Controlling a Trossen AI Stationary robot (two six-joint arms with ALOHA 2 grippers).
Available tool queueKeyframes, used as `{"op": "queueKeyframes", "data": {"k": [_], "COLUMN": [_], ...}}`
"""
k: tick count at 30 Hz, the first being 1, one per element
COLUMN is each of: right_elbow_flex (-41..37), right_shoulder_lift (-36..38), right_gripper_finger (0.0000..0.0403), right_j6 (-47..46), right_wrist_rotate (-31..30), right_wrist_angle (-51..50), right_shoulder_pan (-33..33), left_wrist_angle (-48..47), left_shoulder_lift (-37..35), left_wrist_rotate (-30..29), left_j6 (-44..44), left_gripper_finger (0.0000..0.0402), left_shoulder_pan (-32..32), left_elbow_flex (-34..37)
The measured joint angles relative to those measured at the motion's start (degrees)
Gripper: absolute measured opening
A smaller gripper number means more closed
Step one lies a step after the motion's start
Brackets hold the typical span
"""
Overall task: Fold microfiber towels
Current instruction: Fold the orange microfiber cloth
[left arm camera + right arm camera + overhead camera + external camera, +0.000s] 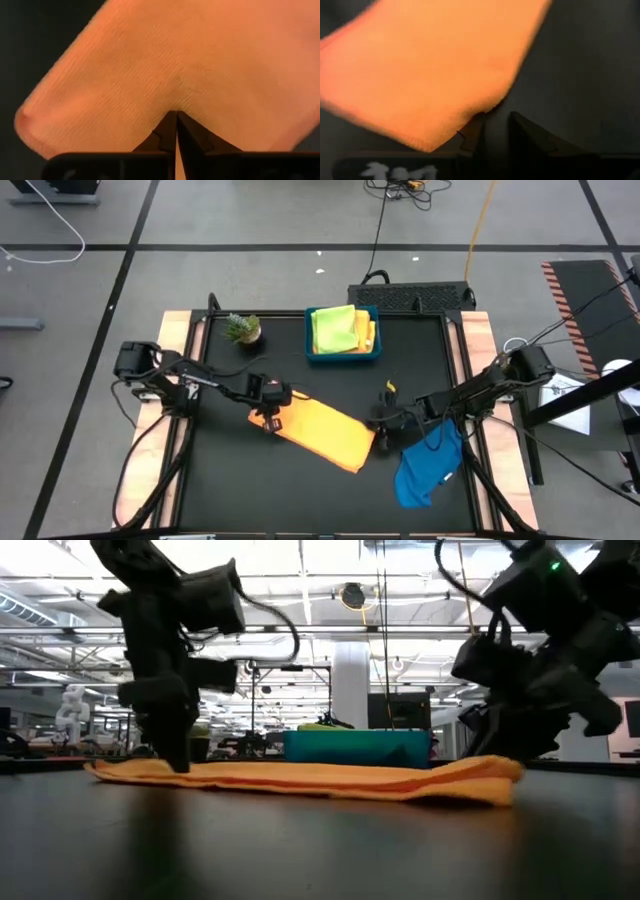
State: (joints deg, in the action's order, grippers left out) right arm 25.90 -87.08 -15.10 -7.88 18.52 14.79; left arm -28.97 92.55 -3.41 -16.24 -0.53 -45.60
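An orange towel (322, 432) lies folded and flat on the black table, long side running from left to near right. My left gripper (268, 418) stands over the towel's left end with its fingers shut at the cloth (176, 114). My right gripper (385, 425) is at the towel's right end, fingers a little apart (495, 122); one fingertip (476, 125) stands at the towel's edge (485, 107), and I cannot tell whether it touches. A blue towel (428, 465) lies crumpled at the near right. My left gripper comes from above, fingers pointing down, onto the top face of the orange towel near its left end (175, 102). The shut fingertips (167, 125) meet at a small pucker in the cloth. The towel lies flat on the table (300, 778).
A blue tray (372, 350) with yellow and lime green towels (335, 328) stands at the far middle. A small potted plant (242, 330) stands at the far left. Bare black table lies at the near left.
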Motion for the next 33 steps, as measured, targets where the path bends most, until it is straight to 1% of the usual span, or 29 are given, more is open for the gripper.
{"op": "queueKeyframes", "data": {"k": [2, 4, 5, 10, 12, 13, 15, 18, 20, 22, 25, 28, 30, 33], "right_elbow_flex": [0.2, 1.1, 1.5, 5.8, 8.0, 9.4, 11.8, 13.2, 13.3, 13.3, 13.2, 13.2, 13.1, 12.9], "right_shoulder_lift": [-1.2, -2.3, -2.6, -5.2, -7.1, -8.0, -9.6, -10.3, -9.2, -7.7, -5.0, -3.2, -3.2, -4.3], "right_gripper_finger": [0.0082, 0.0082, 0.0082, 0.0082, 0.0082, 0.0082, 0.0082, 0.0082, 0.0082, 0.0082, 0.0082, 0.0082, 0.0084, 0.0099], "right_j6": [-0.9, -1.3, -1.4, -1.3, -1.2, -0.6, 1.5, 4.5, 5.8, 6.8, 9.8, 20.5, 28.7, 36.0], "right_wrist_rotate": [1.4, 2.6, 3.5, 3.1, 3.0, 2.9, 2.7, 2.5, 2.1, 1.9, 1.8, 1.7, 1.7, 1.7], "right_wrist_angle": [2.9, 4.8, 5.3, 6.4, 7.5, 7.9, 8.1, 6.2, 4.6, 3.5, 0.4, -2.8, -3.6, -3.3], "right_shoulder_pan": [2.0, 4.0, 4.9, 8.2, 8.9, 9.3, 9.8, 10.2, 10.1, 9.6, 9.3, 9.3, 9.5, 9.7], "left_wrist_angle": [1.8, 3.9, 5.1, 10.4, 14.8, 16.5, 19.5, 22.0, 22.4, 21.5, 20.8, 20.4, 21.8, 23.0], "left_shoulder_lift": [1.7, 2.3, 2.5, 1.4, 0.9, 0.5, -0.2, -3.5, -6.8, -9.7, -12.2, -12.1, -10.5, -8.3], "left_wrist_rotate": [-0.3, -2.1, -3.5, -13.6, -16.0, -16.2, -14.7, -8.5, -3.7, -0.6, 0.7, 0.6, 0.6, 0.5], "left_j6": [2.2, 4.5, 5.4, 11.8, 16.0, 18.2, 20.7, 20.9, 20.0, 19.0, 18.8, 19.8, 20.0, 19.6], "left_gripper_finger": [0.0009, 0.0005, 0.0003, 0.0011, 0.0020, 0.0025, 0.0034, 0.0046, 0.0052, 0.0057, 0.0056, 0.0057, 0.0058, 0.0058], "left_shoulder_pan": [1.5, 2.9, 3.5, 6.1, 6.8, 7.2, 7.6, 7.6, 6.8, 5.3, 1.5, -3.1, -6.0, -9.6], "left_elbow_flex": [-0.2, -0.1, -0.1, 0.5, 0.4, 0.3, 0.3, 0.4, 0.3, 0.3, 0.3, 0.2, 0.2, 0.3]}}
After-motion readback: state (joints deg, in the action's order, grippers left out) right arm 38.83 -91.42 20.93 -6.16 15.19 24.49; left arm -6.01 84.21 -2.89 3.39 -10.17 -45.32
